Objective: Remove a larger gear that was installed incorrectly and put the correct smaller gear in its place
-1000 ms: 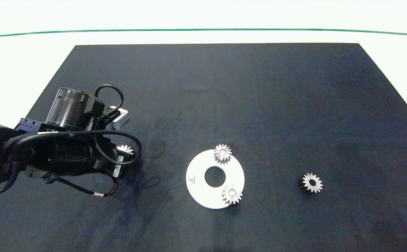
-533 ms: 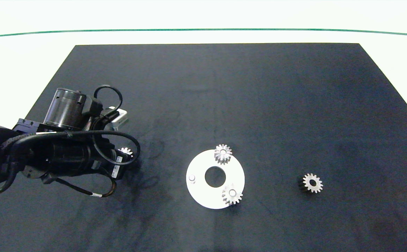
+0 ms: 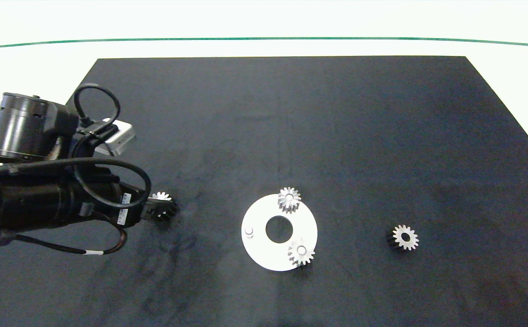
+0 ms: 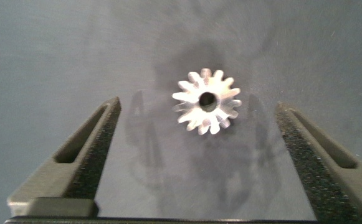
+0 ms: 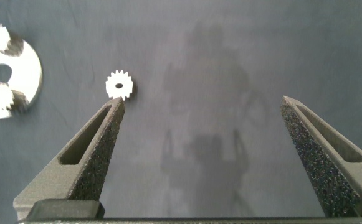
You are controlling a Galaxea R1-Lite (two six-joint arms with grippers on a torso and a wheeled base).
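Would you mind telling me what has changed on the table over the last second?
The left arm has risen, mostly straight up, so its pincer now stands open and clear of the gear on the mat, which lies loose and still partly covered in the head view. The white disc, its two mounted gears and the lone gear on the right have not moved.

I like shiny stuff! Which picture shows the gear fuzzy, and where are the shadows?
Left wrist view: the gear looks slightly blurred, with a dark shadow around it on the black mat. Head view: the gears on the white disc look sharper.
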